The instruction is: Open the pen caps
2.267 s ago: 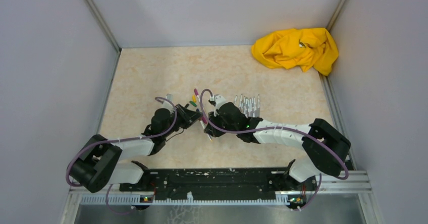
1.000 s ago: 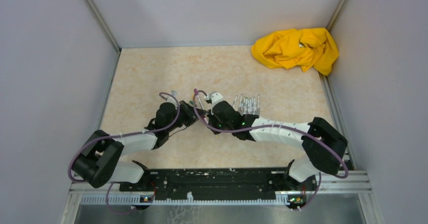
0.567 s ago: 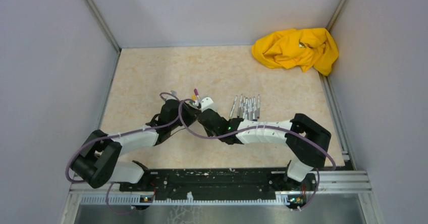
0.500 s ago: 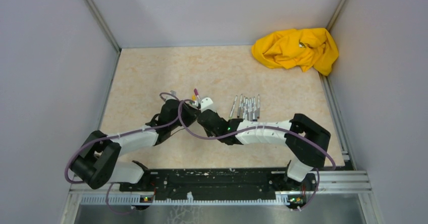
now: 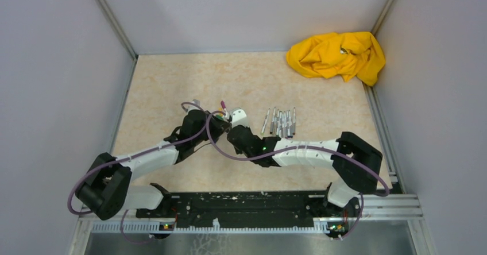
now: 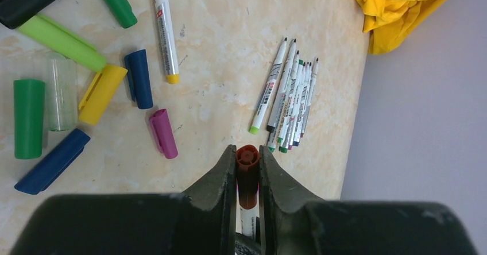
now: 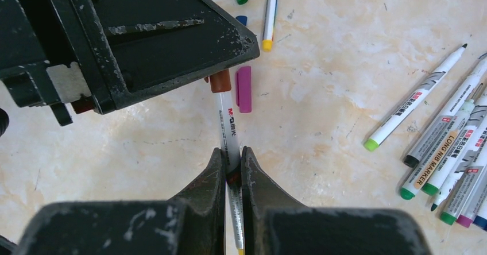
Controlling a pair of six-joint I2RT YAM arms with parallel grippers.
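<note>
One pen is held between both grippers, just above the table. My left gripper (image 6: 247,151) is shut on its red-brown cap (image 6: 247,172), with the white barrel showing below the cap. My right gripper (image 7: 232,151) is shut on that pen's barrel (image 7: 225,123); the cap (image 7: 220,82) sits at the left gripper's fingertips (image 7: 230,48). In the top view the two grippers (image 5: 217,126) (image 5: 234,134) meet mid-table. Loose caps lie nearby: magenta (image 6: 163,132), blue (image 6: 139,78), yellow (image 6: 101,93), green (image 6: 29,117). Several uncapped pens (image 6: 287,103) lie in a row.
A yellow cloth (image 5: 337,55) lies in the far right corner. Another pen with a yellow end (image 6: 163,34) and more caps, light green (image 6: 62,41) and dark blue (image 6: 51,160), lie by the cap cluster. Grey walls close in the table on three sides.
Both grippers moved slightly up the table and stayed close together at the pen. In the last half second the right arm's elbow swung right; the grippers barely shifted.
</note>
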